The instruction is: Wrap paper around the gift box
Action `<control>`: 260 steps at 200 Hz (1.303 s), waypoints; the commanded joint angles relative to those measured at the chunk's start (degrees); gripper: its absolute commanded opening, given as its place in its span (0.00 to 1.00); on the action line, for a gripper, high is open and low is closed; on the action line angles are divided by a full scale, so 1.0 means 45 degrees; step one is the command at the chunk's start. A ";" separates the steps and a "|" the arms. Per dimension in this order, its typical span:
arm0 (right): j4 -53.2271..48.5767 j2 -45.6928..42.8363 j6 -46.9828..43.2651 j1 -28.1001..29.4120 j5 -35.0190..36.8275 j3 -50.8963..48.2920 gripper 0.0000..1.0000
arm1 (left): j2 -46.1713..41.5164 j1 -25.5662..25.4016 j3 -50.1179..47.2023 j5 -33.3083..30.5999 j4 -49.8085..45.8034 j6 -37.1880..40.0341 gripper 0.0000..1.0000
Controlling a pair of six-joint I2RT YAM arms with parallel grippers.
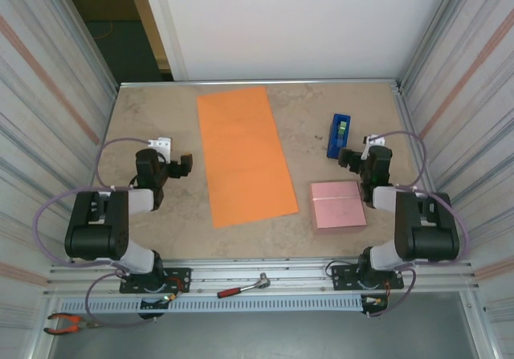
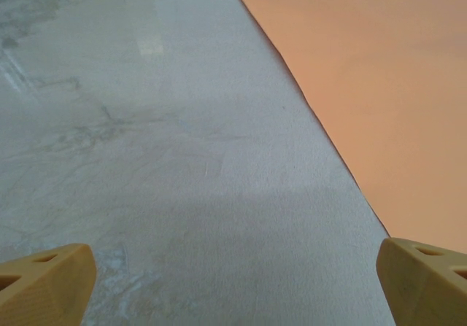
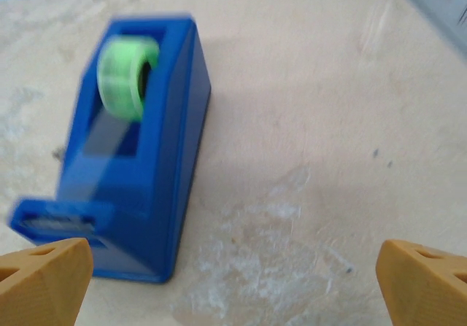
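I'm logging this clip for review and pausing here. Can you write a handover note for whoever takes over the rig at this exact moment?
Left gripper: open, empty, over bare table just left of the paper's edge.
Right gripper: open, empty, facing the blue tape dispenser.
Paper: lying flat mid-table.
Gift box: on the table right of the paper, apart from it, by the right arm.
Done: nothing yet; the box is bare and off the paper.
Left: move the box onto the paper, fold the paper around it, likely tape it.

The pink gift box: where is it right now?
In the top view, the gift box lies on the right, between the orange paper and the right arm.
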 commanded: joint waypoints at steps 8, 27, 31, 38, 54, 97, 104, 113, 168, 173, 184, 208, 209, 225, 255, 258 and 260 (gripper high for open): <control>-0.3613 -0.2293 0.1496 0.0078 0.0638 0.1864 0.98 | -0.1000 -0.0277 0.2150 -0.0220 -0.3501 0.0552 0.99; -0.6331 -0.2873 0.4981 -0.0096 0.1890 0.3176 0.98 | -0.0871 -0.0732 0.2717 -0.0130 -0.4005 0.1401 0.99; -0.7028 -0.2890 0.5684 -0.0231 0.1829 0.3451 0.98 | -0.0833 -0.0851 0.2843 -0.0086 -0.4114 0.1488 0.99; -0.7718 -0.2791 0.6466 -0.0514 0.0597 0.3951 0.98 | -0.0744 -0.1017 0.3022 0.0178 -0.4271 0.1544 0.99; -0.7885 -0.2521 0.6586 -0.0402 -0.1447 0.4370 0.98 | -0.0376 -0.1390 0.3598 0.0533 -0.4657 0.1395 0.99; -0.9520 -0.1204 0.6199 0.3309 -0.1416 0.5633 0.98 | 0.1833 -0.2192 0.6648 0.0253 -0.7097 0.0739 0.99; -0.9580 -0.0898 0.6231 0.4157 -0.1293 0.5725 0.98 | 0.2292 -0.2269 0.7287 0.0137 -0.7726 0.0565 0.99; -0.9667 -0.0480 0.6484 0.5085 -0.0948 0.5877 0.98 | 0.2912 -0.2273 0.8171 0.0381 -0.8502 0.0335 0.99; -0.9084 0.2336 0.8423 0.9010 -0.0591 0.6454 0.92 | 0.6703 -0.2427 1.3231 0.2171 -1.2571 -0.0446 0.87; -0.9004 0.2584 0.8594 0.9264 -0.0616 0.6493 0.91 | 0.6995 -0.2456 1.3585 0.2219 -1.2851 -0.0473 0.86; -0.8938 0.3059 0.8817 0.9731 -0.0670 0.6610 0.87 | 0.7550 -0.2528 1.4276 0.2268 -1.3389 -0.0517 0.86; -0.8884 0.3758 0.9325 1.0497 -0.0445 0.6675 0.82 | 0.8532 -0.2749 1.5211 0.2429 -1.3998 -0.0676 0.85; -0.8882 0.3791 0.9338 1.0505 -0.0446 0.6665 0.82 | 0.8560 -0.2755 1.5227 0.2429 -1.4018 -0.0689 0.85; -0.8776 0.4080 0.9648 1.0648 -0.0430 0.6497 0.79 | 0.8926 -0.2895 1.5523 0.2486 -1.4160 -0.0846 0.85; -0.8781 0.4235 0.9783 1.0601 -0.0213 0.6211 0.77 | 0.9503 -0.3034 1.5771 0.2564 -1.4350 -0.1209 0.85; -0.8816 0.4253 0.9764 1.0609 -0.0183 0.6206 0.77 | 0.9518 -0.3035 1.5761 0.2566 -1.4350 -0.1251 0.85; -0.8844 0.4253 0.9762 1.0571 -0.0166 0.6206 0.77 | 0.9539 -0.3035 1.5764 0.2556 -1.4350 -0.1278 0.85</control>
